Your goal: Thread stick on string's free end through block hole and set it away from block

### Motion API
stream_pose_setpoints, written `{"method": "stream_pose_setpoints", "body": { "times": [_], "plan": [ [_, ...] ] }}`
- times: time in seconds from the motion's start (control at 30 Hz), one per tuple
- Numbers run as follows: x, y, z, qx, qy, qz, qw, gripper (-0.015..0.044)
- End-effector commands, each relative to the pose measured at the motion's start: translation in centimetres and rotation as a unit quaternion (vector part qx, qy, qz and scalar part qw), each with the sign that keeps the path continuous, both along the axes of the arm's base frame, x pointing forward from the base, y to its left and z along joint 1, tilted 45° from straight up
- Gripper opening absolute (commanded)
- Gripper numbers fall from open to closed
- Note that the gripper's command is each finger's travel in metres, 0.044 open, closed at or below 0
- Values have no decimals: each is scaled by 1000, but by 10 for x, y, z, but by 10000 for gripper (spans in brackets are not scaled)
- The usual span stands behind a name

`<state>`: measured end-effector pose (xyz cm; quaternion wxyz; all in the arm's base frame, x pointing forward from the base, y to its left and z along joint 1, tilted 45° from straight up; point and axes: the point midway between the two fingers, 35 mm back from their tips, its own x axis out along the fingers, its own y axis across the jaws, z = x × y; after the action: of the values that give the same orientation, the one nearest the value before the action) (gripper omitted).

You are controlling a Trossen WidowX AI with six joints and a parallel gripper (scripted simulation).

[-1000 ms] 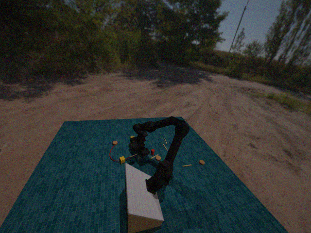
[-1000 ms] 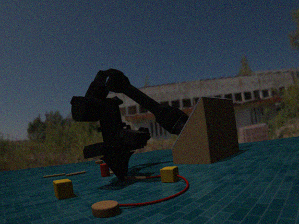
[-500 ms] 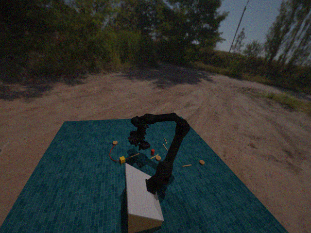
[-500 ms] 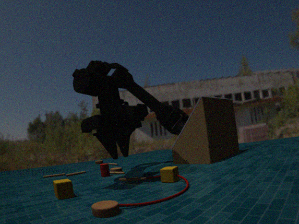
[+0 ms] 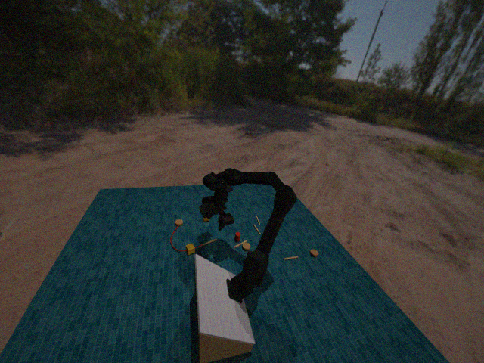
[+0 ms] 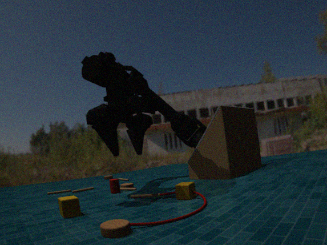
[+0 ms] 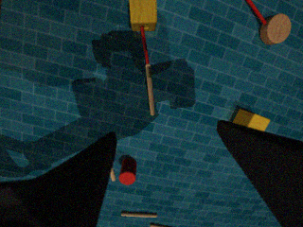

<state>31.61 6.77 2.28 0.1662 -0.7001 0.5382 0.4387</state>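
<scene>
Nearest you in the exterior view, the round wooden button [image 5: 178, 221] [image 6: 115, 228] [image 7: 276, 29] lies on the blue tiled table [image 5: 117, 273] [image 6: 269, 212] [image 7: 199, 180]. From it the red string [image 5: 172, 239] [image 6: 204, 201] [image 7: 145, 44] curves to a yellow cube-shaped block [image 5: 190, 249] [image 6: 185, 190] [image 7: 143, 14], showing on both sides of it. A second yellow block [image 5: 206, 219] [image 6: 69, 207] [image 7: 253, 120] sits well apart.

Beyond the string's curve, your thin wooden stick [image 5: 209, 242] [image 6: 143, 195] [image 7: 151, 90] lies flat on the table at the string's end, away from the threaded block. Your black gripper [image 5: 212, 224] [image 6: 127, 154] [image 7: 167, 130] hangs above the table, fingers wide apart and nothing between them.

Farther back stands a red cylinder [image 5: 237, 237] [image 6: 114, 186] [image 7: 128, 171], with a loose stick [image 5: 240, 243] [image 6: 128, 188] and a wooden disc [image 5: 246, 246] [image 6: 126, 185] near it. Farther still you can see another disc [image 5: 314, 252] [image 6: 108, 177].
</scene>
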Motion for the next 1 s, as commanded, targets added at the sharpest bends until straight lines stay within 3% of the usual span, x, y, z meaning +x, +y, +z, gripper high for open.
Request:
{"method": "stream_pose_setpoints", "body": {
  "times": [0.0, 0.97],
  "plan": [
    [0, 1, 2, 0, 0, -1, 1000, 440],
    [1, 3, 2, 1, -2, 2, 1000, 440]
  ]
}}
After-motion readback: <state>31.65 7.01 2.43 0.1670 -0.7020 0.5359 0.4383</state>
